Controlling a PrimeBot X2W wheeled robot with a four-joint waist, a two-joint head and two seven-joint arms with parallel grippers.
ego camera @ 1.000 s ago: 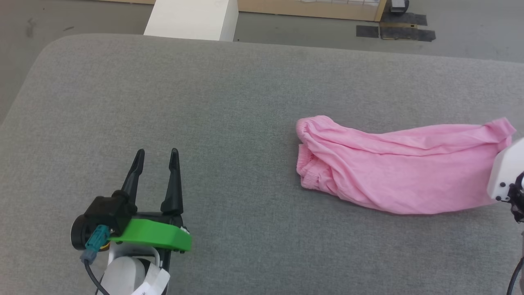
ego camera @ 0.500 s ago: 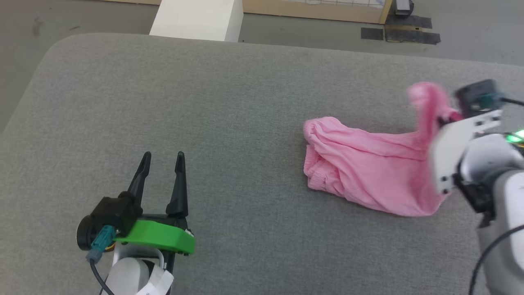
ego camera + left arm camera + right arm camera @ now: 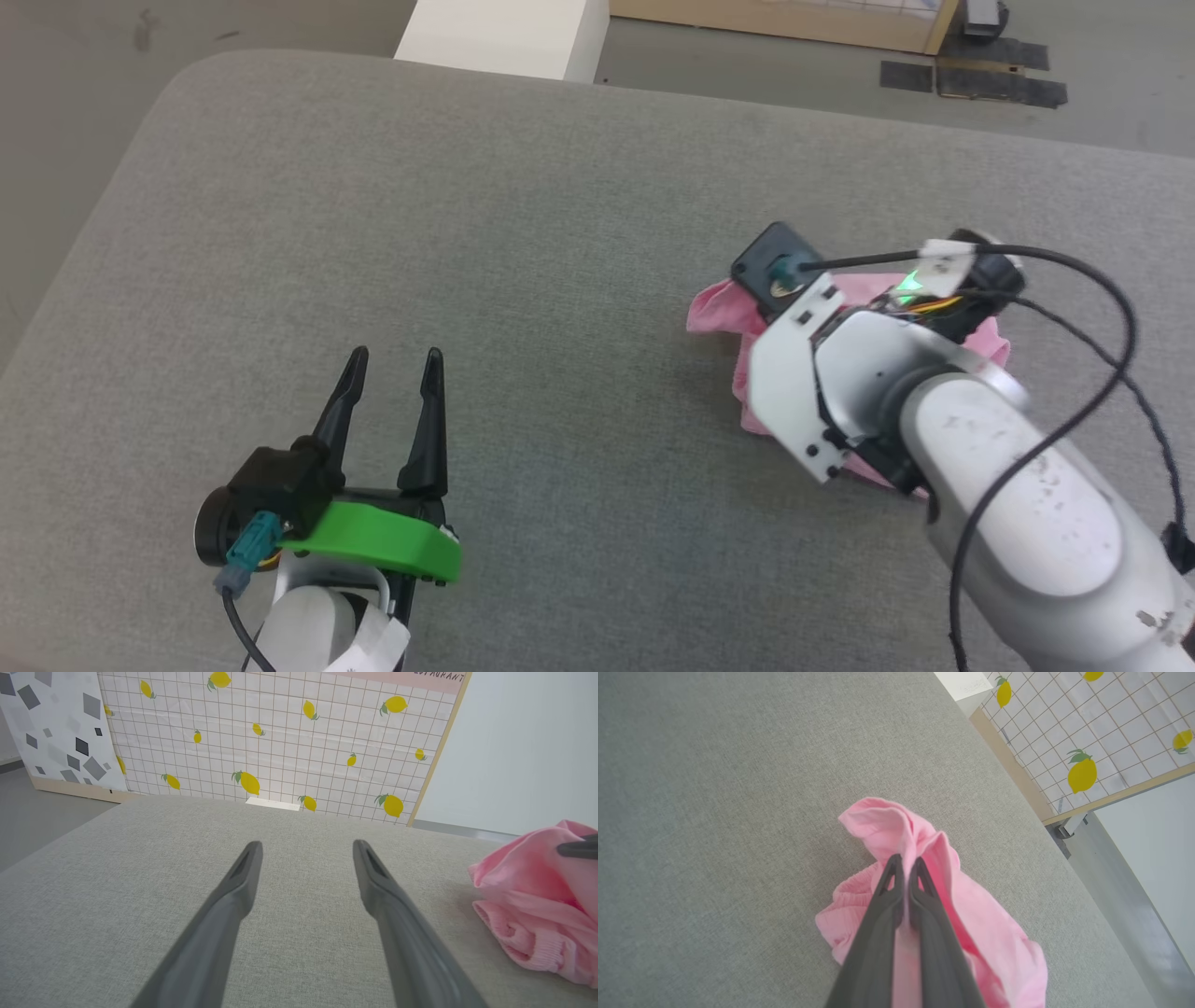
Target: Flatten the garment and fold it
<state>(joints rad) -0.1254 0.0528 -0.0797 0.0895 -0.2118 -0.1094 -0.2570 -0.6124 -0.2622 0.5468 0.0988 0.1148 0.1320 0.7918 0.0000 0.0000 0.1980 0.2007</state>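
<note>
The right tool pinches a raised edge of the garment, probably to fold it over. The left tool stands spread and empty, well apart from it.

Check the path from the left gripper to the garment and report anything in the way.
Nothing visible blocks it. Bare grey cushion lies between the open left gripper and the garment. The right gripper is shut on a fold of the garment, at the top of the heap.
</note>
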